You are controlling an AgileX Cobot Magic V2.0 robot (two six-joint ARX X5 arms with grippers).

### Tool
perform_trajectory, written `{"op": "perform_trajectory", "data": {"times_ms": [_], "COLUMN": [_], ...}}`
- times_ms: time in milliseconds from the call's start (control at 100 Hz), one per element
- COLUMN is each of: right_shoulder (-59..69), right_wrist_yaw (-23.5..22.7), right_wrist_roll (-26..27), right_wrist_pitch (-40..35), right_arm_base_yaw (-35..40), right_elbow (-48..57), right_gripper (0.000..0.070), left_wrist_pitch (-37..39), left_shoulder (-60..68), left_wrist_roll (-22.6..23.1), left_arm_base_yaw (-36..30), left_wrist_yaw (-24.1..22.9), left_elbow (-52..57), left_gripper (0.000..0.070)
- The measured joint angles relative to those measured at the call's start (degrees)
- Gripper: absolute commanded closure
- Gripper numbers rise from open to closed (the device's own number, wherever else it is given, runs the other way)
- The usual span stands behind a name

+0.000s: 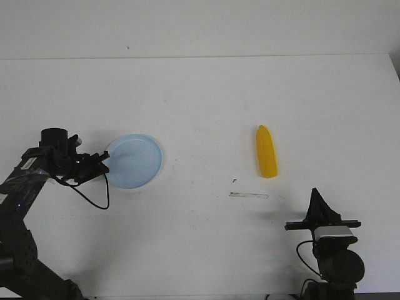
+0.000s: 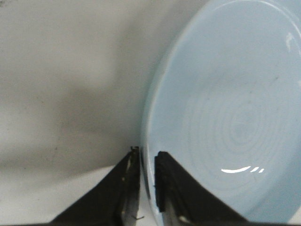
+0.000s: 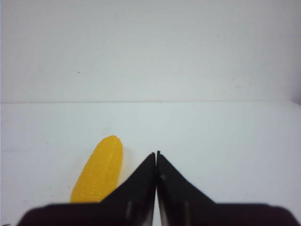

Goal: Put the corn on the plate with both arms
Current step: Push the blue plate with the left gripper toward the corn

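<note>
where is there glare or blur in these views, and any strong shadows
Left wrist view: a bright glare streak on the plate and a broad soft shadow on the table beside it; the left gripper fingers are blurred, closing on the rim. Right wrist view: the shut right gripper is soft, the corn fairly sharp. Front view: even light, only faint shadows.

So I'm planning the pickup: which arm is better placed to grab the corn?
The right. Its claw, shut and empty, sits just short of the corn, while the left claw is closing on the plate rim across the table.
</note>
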Motion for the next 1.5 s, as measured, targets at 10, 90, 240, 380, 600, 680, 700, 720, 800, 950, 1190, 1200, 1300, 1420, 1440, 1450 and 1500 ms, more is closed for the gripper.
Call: {"op": "perform_trajectory", "data": {"times_ms": [10, 90, 240, 380, 600, 680, 700, 720, 800, 950, 1190, 1200, 1300, 1420, 1440, 1450, 1500], "right_shoulder": [0.00, 0.00, 0.00, 0.00, 0.00, 0.00, 0.00, 0.00, 0.00, 0.00, 0.00, 0.00, 0.00, 0.00, 0.00, 0.00, 0.00], "right_wrist_yaw": [0.00, 0.00, 0.00, 0.00, 0.00, 0.00, 0.00, 0.00, 0.00, 0.00, 0.00, 0.00, 0.00, 0.00, 0.00, 0.00, 0.00], "right_wrist_roll": [0.00, 0.00, 0.00, 0.00, 0.00, 0.00, 0.00, 0.00, 0.00, 0.00, 0.00, 0.00, 0.00, 0.00, 0.00, 0.00, 0.00], "right_wrist_pitch": [0.00, 0.00, 0.00, 0.00, 0.00, 0.00, 0.00, 0.00, 0.00, 0.00, 0.00, 0.00, 0.00, 0.00, 0.00, 0.00, 0.00], "right_arm_base_yaw": [0.00, 0.00, 0.00, 0.00, 0.00, 0.00, 0.00, 0.00, 0.00, 0.00, 0.00, 0.00, 0.00, 0.00, 0.00, 0.00, 0.00], "right_elbow": [0.00, 0.00, 0.00, 0.00, 0.00, 0.00, 0.00, 0.02, 0.00, 0.00, 0.00, 0.00, 0.00, 0.00, 0.00, 0.00, 0.00], "right_gripper": [0.0696, 0.0696, 0.0696, 0.0696, 0.0696, 0.0696, 0.0696, 0.0696, 0.0696, 0.0696, 0.0696, 0.0696, 0.0696, 0.0696, 0.0696, 0.0696, 0.0696], "left_wrist_pitch": [0.00, 0.02, -0.42, -0.44, -0.31, -0.37, -0.35, -0.26, 0.55, 3.39, 5.90, 5.90, 5.92, 6.01, 6.01, 6.03, 6.01], "left_shoulder": [0.00, 0.00, -0.04, -1.86, -6.05, -6.08, -6.08, -6.08, -6.08, -6.08, -5.49, -5.38, -4.37, -3.54, -3.43, -3.39, -3.13], "left_wrist_roll": [0.02, 0.00, -0.02, -1.49, -4.76, -5.51, -5.60, -5.64, -5.90, -7.93, -10.95, -11.04, -11.45, -11.61, -11.63, -11.63, -11.74], "left_arm_base_yaw": [0.00, 0.00, -0.55, -2.99, -9.14, -12.57, -13.53, -14.49, -18.25, -24.06, -30.03, -30.14, -31.04, -31.28, -31.28, -31.28, -31.23], "left_wrist_yaw": [0.00, -0.02, -0.02, 0.76, 1.25, 1.22, 1.22, 1.22, 1.25, 1.18, -4.74, -4.76, -4.96, -4.98, -5.01, -5.01, -5.03], "left_elbow": [0.00, 0.00, 0.00, -0.13, -0.15, -0.15, -0.15, -0.15, -0.15, -0.15, -0.15, -0.15, -0.15, -0.15, -0.15, -0.15, -0.15], "left_gripper": [0.0699, 0.0699, 0.0699, 0.0699, 0.0699, 0.0699, 0.0699, 0.0699, 0.0699, 0.0699, 0.0699, 0.0699, 0.0699, 0.0698, 0.0697, 0.0697, 0.0696]}}
